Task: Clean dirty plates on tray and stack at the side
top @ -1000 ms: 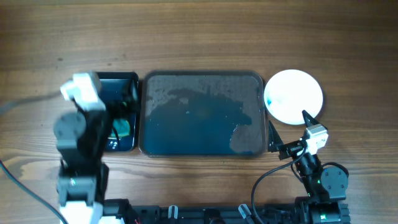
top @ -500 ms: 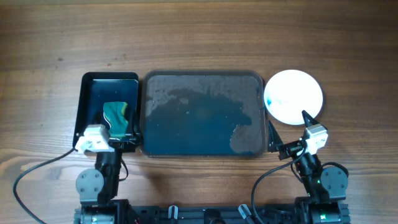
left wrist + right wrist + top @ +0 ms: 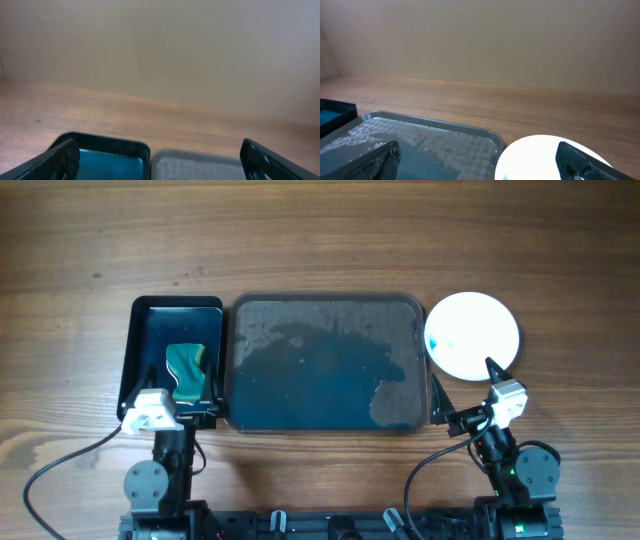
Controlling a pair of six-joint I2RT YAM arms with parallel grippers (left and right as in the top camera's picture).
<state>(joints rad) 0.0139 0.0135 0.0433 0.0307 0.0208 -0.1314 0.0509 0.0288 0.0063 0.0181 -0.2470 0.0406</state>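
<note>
Your left gripper [image 3: 160,152] has pulled back from the sponge [image 3: 187,370], spread and empty; your right gripper [image 3: 478,152] is spread too. Tray [image 3: 320,375] bare, plate [image 3: 472,332] aside: likely done.

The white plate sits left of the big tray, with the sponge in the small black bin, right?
Not quite. The overhead view shows the white plate to the right of the big tray, not the left. The sponge is in the small black bin.

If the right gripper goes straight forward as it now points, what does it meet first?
Probably the round white plate: it lies directly ahead of the open right gripper. Height is unclear; pointing almost level, the gripper may pass just above it.
</note>
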